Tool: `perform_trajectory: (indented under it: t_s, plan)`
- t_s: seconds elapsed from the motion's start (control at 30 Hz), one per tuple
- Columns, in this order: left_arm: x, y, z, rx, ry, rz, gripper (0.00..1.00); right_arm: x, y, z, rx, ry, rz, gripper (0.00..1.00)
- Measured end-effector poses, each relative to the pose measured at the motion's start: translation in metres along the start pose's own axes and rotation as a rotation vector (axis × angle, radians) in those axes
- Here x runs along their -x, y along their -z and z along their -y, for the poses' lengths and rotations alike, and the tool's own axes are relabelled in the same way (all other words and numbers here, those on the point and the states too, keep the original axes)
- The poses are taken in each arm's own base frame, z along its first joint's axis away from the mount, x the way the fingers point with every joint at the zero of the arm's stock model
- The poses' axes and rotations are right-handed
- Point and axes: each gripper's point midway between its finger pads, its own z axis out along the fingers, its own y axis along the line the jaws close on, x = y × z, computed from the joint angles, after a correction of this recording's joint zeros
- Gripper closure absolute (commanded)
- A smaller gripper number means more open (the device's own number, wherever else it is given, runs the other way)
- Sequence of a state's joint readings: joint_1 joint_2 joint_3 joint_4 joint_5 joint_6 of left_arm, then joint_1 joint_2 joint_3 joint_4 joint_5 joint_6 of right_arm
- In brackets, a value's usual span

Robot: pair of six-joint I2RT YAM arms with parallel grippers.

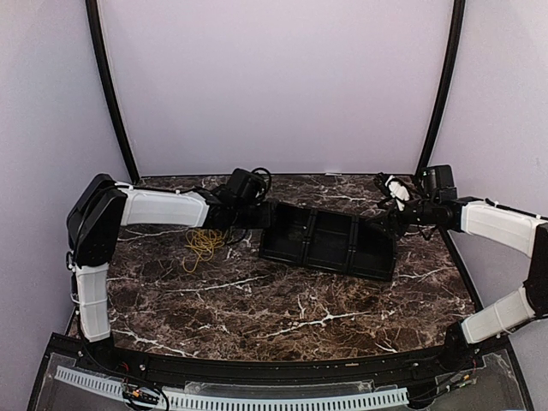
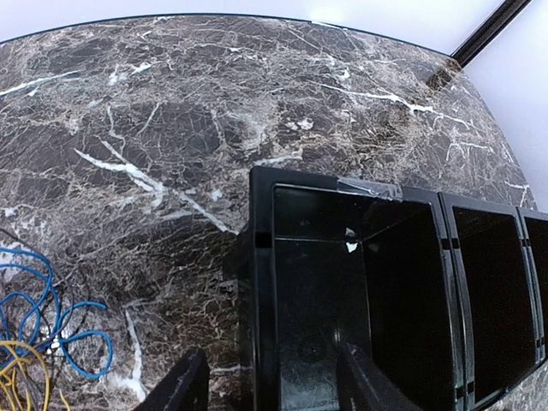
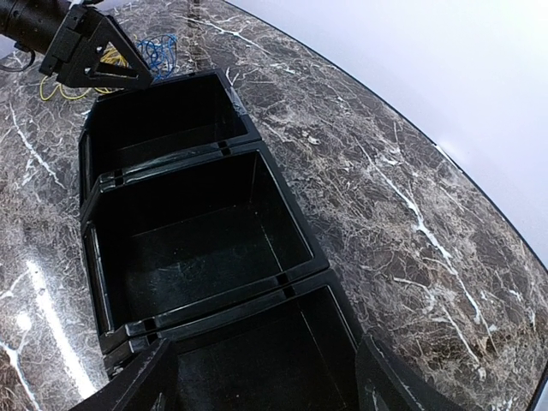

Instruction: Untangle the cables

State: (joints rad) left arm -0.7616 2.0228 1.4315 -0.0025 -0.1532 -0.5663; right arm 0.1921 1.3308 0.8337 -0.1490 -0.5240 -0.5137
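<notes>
A yellow cable (image 1: 203, 244) and a blue cable (image 2: 51, 321) are found at the left, lying in loose overlapping coils on the table (image 1: 282, 317), near the left end of a black tray (image 1: 325, 264). The left gripper (image 2: 274, 390) is held spread, with one finger on either side of the tray's left end wall. Three compartments are noted in the tray. Their glossy black floors are exposed, and small white specks are seen in the left one. The right gripper (image 3: 265, 381) is held spread above the right compartment. The table is dark brown marble with white veins and is enclosed by pale walls (image 1: 274, 86).
</notes>
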Motion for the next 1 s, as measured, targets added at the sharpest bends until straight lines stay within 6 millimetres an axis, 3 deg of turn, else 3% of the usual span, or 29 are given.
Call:
perform_trajectory:
  t_s: [0.13,0.3,0.37,0.47,0.6,0.67,0.83,1.0]
  plan:
    - [0.009,0.016,-0.001,0.014,-0.075,0.016,0.28,0.000,0.001,0.000,-0.001,0.001,0.002,0.27]
    - [0.044,0.068,-0.017,0.096,-0.143,0.110,0.19,0.000,0.001,0.000,0.000,0.001,0.003,0.27]
    - [0.056,0.084,-0.028,0.125,-0.137,0.137,0.18,0.000,0.001,0.000,0.000,0.003,0.004,0.26]
    - [0.064,0.094,-0.067,0.191,-0.092,0.141,0.18,0.001,0.001,0.000,0.001,0.005,0.004,0.26]
    - [0.055,0.082,-0.126,0.296,-0.037,0.085,0.18,0.001,0.001,-0.001,0.007,0.006,0.008,0.26]
    - [0.048,0.070,-0.145,0.331,-0.023,0.051,0.19,0.002,0.001,-0.002,0.016,0.005,0.013,0.26]
    - [0.028,0.034,-0.157,0.356,-0.040,-0.032,0.24,0.004,0.001,-0.006,0.038,0.003,0.025,0.26]
    - [0.011,0.016,-0.165,0.360,-0.041,-0.089,0.42,0.004,0.001,-0.007,0.044,0.006,0.029,0.26]
